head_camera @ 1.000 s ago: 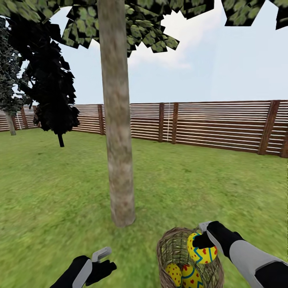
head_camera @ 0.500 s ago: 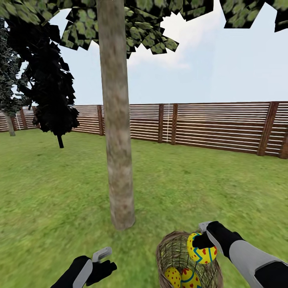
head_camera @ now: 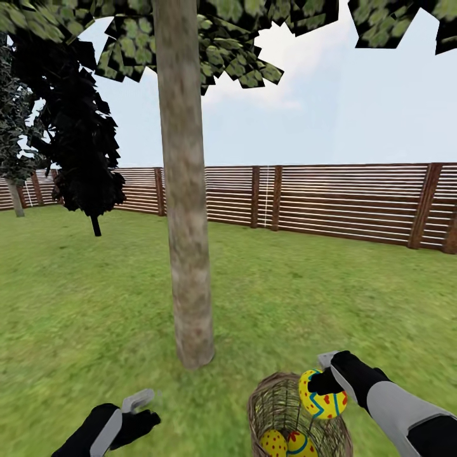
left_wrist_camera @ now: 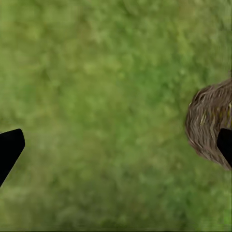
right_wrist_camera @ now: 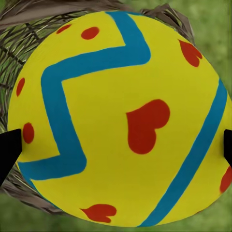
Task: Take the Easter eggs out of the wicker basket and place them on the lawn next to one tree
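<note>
while the head camera tipped only slightly over the last second, the left gripper moved further left in the head view, away from the wicker basket; its fingers were apart and held nothing, with bare lawn between them in the left wrist view and the basket's woven side at one edge. that looked like the idle arm clearing out of the way. the tree stood just beyond, its trunk base near the basket, so the drop spot seemed already within reach. further right, the right gripper held its place above the basket rim, fingers clamped on one egg, which hung lifted at the rim rather than resting inside. the right wrist view had that egg pressed between the two dark fingertips. counted: three eggs in all, one lifted, two left in the basket bottom; one basket; none yet on the grass. the first removal seemed under way, with placing not yet begun.
</note>
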